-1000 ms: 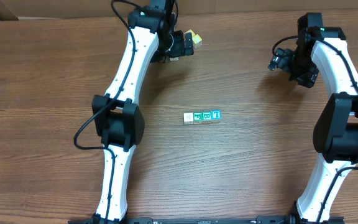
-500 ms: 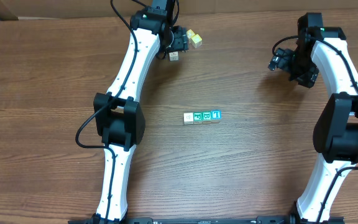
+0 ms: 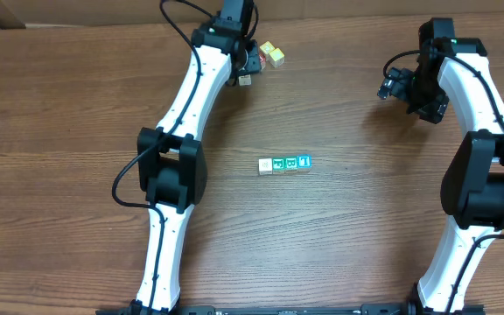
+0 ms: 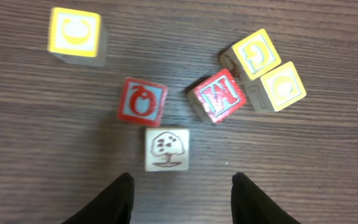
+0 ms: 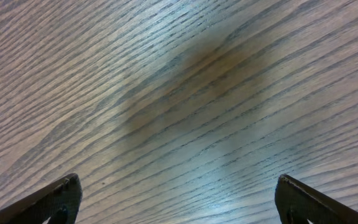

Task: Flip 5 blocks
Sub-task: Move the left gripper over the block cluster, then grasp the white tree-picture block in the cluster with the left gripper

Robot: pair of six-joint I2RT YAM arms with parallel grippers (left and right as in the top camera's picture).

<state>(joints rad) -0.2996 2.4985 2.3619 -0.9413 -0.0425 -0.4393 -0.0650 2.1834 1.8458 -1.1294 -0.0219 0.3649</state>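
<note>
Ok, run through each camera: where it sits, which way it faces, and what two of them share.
Overhead: fixed above the table, facing down; the left arm and right arm show, with a row of blocks mid-table.
Left wrist: on the left arm, facing down at the tree block, red cubes and yellow cubes; the left gripper shows, fingertips apart.
Right wrist: on the right arm, facing down at bare wood; the right gripper shows, fingertips wide apart.
Shared: overhead and left wrist both catch the tree block and yellow cubes.
</note>
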